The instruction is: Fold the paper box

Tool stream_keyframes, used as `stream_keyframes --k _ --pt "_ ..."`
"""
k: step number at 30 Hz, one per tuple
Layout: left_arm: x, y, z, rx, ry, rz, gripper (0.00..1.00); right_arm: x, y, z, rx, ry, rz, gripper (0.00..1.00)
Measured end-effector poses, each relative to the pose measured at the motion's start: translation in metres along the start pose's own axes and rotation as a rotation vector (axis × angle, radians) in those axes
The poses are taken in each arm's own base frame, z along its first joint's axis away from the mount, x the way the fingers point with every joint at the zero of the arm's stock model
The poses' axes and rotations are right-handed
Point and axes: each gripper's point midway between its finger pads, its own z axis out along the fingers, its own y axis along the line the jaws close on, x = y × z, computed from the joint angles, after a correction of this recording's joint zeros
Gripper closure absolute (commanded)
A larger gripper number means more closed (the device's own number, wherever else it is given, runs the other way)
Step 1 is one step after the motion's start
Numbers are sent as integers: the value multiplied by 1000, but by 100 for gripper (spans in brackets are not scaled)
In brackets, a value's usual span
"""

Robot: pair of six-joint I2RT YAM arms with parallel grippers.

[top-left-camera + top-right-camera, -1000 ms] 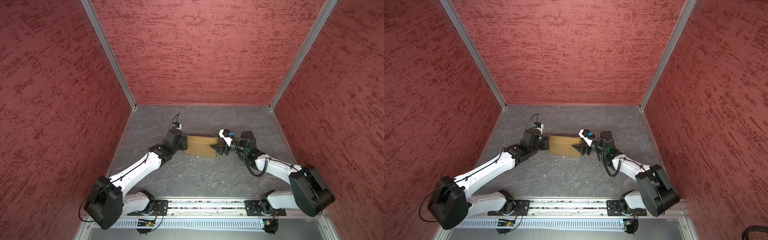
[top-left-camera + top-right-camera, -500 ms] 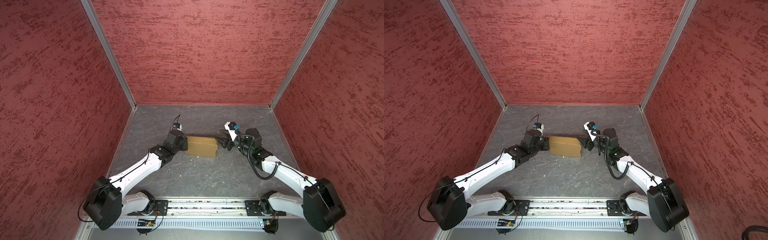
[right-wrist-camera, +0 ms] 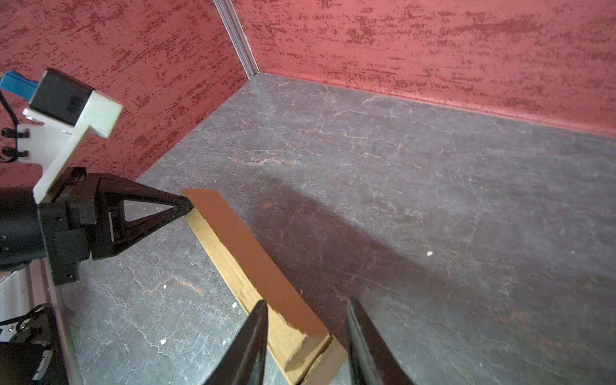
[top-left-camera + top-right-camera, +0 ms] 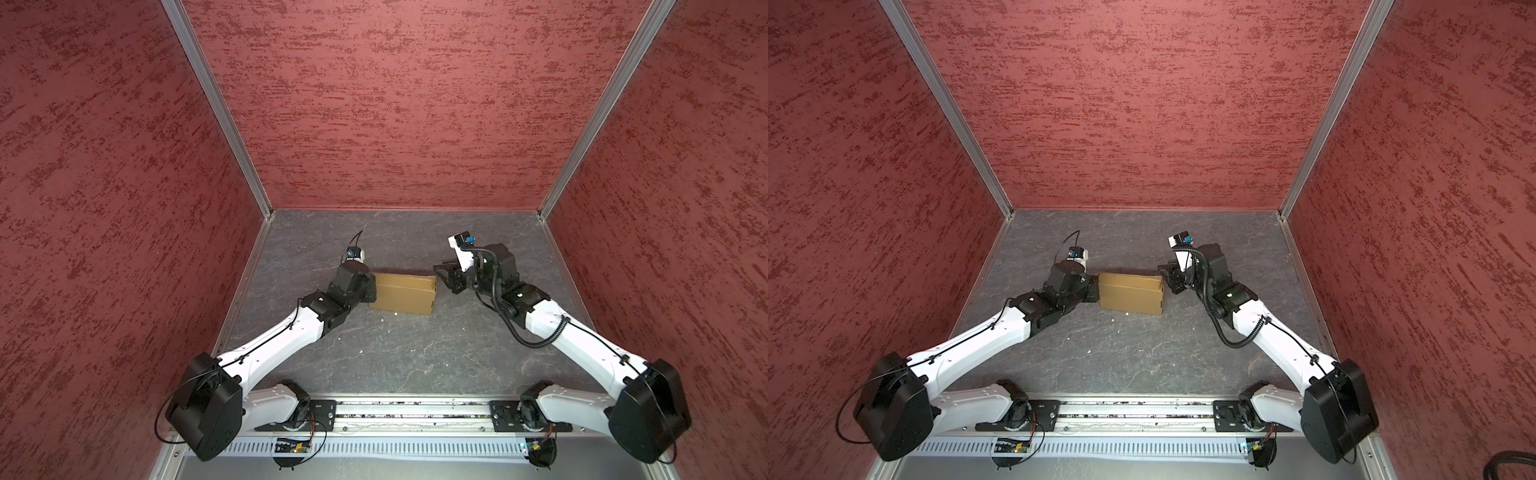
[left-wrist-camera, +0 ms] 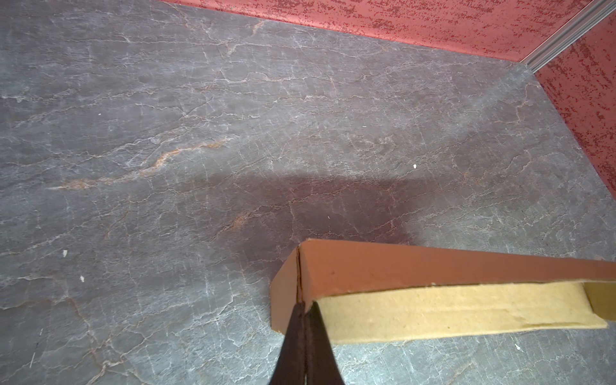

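**A:** Start at the left of the top views. What is the left gripper (image 4: 371, 287) doing?

**B:** Its jaws are pressed together, with the tips against the left end of the paper box (image 4: 402, 293). I cannot tell if any cardboard is nipped between them.

**A:** And the box?

**B:** It lies on the grey surface (image 4: 415, 353), about mid-frame in both top views, and a fold line runs along its length. I cannot judge how far the folding has got.

**A:** To the right?

**B:** The right gripper (image 3: 306, 301) is at the box's right end. Its jaws are partly apart and straddle the cardboard edge at the bottom middle of the right wrist view. Neither finger clearly touches it.

**A:** So how should this step be done well?

**B:** I'd use the left side as a brace so the box can't slide or swivel. The right should close squarely on the end, close to the crease, then turn it slowly. Corrugated board probably springs back, so fold slightly past square before releasing.
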Motion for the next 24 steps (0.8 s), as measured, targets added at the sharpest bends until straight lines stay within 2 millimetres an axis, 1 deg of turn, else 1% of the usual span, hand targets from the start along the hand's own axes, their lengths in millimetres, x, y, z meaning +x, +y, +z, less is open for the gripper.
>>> stream_keyframes --k 4,10,20,24 --pt "1 -1 0 0 0 3 100 3 4 -3 23 44 43 67" --pt "1 -2 0 -2 -1 3 100 16 5 -5 55 118 94 68" --pt "1 -1 0 -4 -2 1 100 35 2 0 90 215 130 69" --pt "2 -2 0 -4 -2 1 100 39 2 3 92 238 132 69"
